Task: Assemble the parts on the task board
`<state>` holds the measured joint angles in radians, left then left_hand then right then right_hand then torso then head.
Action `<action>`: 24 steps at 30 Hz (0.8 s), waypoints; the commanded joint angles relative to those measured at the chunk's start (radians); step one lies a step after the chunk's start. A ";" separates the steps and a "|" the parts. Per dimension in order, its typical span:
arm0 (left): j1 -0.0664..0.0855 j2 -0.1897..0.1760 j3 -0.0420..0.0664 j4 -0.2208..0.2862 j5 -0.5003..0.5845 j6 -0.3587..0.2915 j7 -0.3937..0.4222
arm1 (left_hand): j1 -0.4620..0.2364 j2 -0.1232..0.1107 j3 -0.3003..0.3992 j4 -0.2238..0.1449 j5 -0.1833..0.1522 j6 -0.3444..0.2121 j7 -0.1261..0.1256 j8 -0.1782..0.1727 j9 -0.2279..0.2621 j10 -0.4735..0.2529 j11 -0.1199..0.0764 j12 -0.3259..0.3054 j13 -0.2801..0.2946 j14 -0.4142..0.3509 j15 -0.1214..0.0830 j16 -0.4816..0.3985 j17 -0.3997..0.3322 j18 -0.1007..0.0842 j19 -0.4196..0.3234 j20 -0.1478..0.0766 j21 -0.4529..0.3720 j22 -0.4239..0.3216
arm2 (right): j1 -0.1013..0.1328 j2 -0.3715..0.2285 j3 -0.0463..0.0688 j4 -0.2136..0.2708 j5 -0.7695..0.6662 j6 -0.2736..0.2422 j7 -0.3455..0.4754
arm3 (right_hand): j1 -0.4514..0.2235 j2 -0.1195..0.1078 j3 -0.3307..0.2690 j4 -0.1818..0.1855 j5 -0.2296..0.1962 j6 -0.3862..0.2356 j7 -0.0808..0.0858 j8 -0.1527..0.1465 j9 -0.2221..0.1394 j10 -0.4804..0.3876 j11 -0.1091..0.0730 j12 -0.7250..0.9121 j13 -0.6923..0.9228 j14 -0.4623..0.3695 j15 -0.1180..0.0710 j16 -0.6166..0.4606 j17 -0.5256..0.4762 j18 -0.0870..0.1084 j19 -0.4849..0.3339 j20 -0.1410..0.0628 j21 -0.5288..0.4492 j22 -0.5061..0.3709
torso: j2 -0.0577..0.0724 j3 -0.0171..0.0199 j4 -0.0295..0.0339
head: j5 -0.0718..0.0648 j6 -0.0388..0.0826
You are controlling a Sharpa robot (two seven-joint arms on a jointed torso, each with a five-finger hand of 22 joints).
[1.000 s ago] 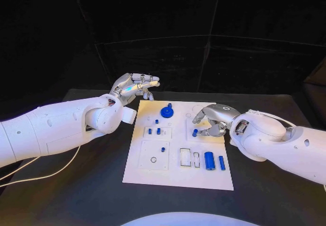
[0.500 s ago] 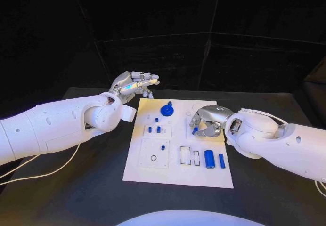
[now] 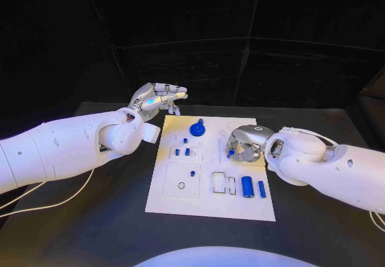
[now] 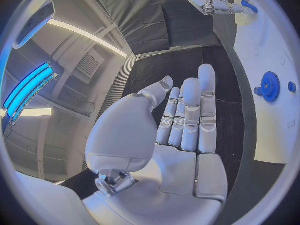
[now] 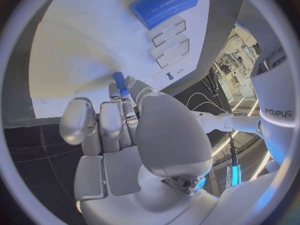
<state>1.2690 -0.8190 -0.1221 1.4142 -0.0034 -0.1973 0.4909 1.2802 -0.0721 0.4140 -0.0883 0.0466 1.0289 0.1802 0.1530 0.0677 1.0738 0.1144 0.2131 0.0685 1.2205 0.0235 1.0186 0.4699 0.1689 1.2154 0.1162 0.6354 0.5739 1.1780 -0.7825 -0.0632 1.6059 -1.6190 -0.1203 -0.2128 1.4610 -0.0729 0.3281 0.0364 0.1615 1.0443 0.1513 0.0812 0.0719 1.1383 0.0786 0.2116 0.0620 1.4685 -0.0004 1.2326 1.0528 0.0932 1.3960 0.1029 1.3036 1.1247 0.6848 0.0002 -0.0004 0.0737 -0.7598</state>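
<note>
Silver, many-fingered left hand (image 3: pixel 157 100): raised past the far left corner of the white rectangular task board (image 3: pixel 210 208), fingers extended and apart, nothing held. To its right, on the board, stands the blue toothed gear with a short knob (image 3: pixel 196 131). Further right, the silver right hand (image 3: pixel 245 143) is over the board's right part, fingers closed on a small blue cylindrical peg (image 5: pixel 120 83), pinched near one end with the free end pointing at the board. Nearer the robot than this hand lie a thick blue cylinder (image 3: pixel 247 189) and a slim blue bar (image 3: pixel 261 190).

Handling, as judged: the peg appears rigid, light and smooth-sided, so liable to slip or tilt; hold it at the upper end, axis square to its socket.

The target socket is hidden under the right hand. Whether the peg tip touches the board cannot be determined.
</note>
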 commanded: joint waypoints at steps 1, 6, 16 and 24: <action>0.001 -0.002 0.001 0.002 0.003 0.011 0.005 | 0.005 0.001 -0.006 -0.001 0.005 -0.007 0.001 -0.004 -0.001 -0.007 -0.003 0.006 -0.001 -0.006 -0.001 -0.001 -0.001 0.013 -0.006 0.003 -0.006 -0.001 | 0.000 0.002 0.000 0.001 -0.010 -0.020 -0.007 | 0.005 0.014 0.025 -0.004 -0.011 0.011 0.002 0.005 0.000 0.012 0.001 -0.010 0.002 0.021 -0.007 0.006 0.002 -0.004 0.004 -0.004 0.006 0.004 | 0.000 0.0002 0.0001 | -0.001 0.000; 0.001 -0.003 0.001 0.003 0.003 0.010 0.005 | 0.005 0.001 -0.006 -0.001 0.005 -0.007 0.001 -0.004 -0.001 -0.007 -0.003 0.006 -0.001 -0.006 -0.001 -0.001 -0.001 0.013 -0.006 0.003 -0.006 -0.001 | -0.001 0.003 0.000 0.004 -0.011 -0.057 -0.001 | 0.014 0.019 0.064 -0.016 -0.022 0.030 0.001 0.009 0.001 0.035 -0.002 -0.015 0.005 0.024 -0.010 0.016 0.013 -0.006 0.010 -0.006 0.016 0.019 | 0.000 0.0000 0.0005 | -0.001 0.000; 0.001 -0.002 0.001 0.003 0.003 0.010 0.005 | 0.005 0.001 -0.006 -0.001 0.005 -0.007 0.001 -0.004 -0.001 -0.007 -0.003 0.006 -0.001 -0.006 -0.001 -0.001 -0.001 0.013 -0.006 0.003 -0.006 -0.001 | -0.001 -0.039 0.001 0.054 0.011 -0.138 0.019 | 0.018 0.009 0.119 -0.043 -0.026 0.054 -0.001 0.016 0.002 0.067 -0.007 -0.023 0.008 0.025 -0.013 0.025 0.018 -0.009 0.016 -0.010 0.028 0.036 | -0.004 -0.0004 -0.0002 | -0.003 0.003; 0.001 -0.001 0.001 0.000 0.003 0.010 0.005 | 0.005 0.001 -0.006 -0.001 0.005 -0.007 0.001 -0.004 -0.001 -0.007 -0.003 0.006 -0.001 -0.006 -0.001 -0.001 -0.001 0.013 -0.006 0.003 -0.006 -0.001 | 0.009 -0.081 0.004 0.145 0.072 -0.206 0.039 | 0.011 -0.003 0.142 -0.056 -0.023 0.056 0.000 0.013 0.000 0.074 -0.006 -0.032 0.009 0.024 -0.013 0.027 0.018 -0.010 0.016 -0.010 0.031 0.040 | -0.004 -0.0012 0.0028 | 0.003 0.009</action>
<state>1.2689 -0.8208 -0.1221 1.4139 -0.0034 -0.1969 0.4904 1.2802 -0.0721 0.4140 -0.0883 0.0465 1.0290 0.1802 0.1530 0.0677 1.0738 0.1144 0.2131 0.0685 1.2205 0.0234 1.0186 0.4701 0.1689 1.2154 0.1162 0.6355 0.5740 1.1857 -0.8653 -0.0598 1.7376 -1.5898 -0.2564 -0.2000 1.4712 -0.0628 0.4649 -0.0206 0.1305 1.0928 0.1498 0.0927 0.0729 1.1813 0.0963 0.1853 0.0692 1.4686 -0.0076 1.2547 1.0714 0.0932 1.4063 0.0927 1.3306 1.1632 0.6816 -0.0009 0.0007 0.0733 -0.7524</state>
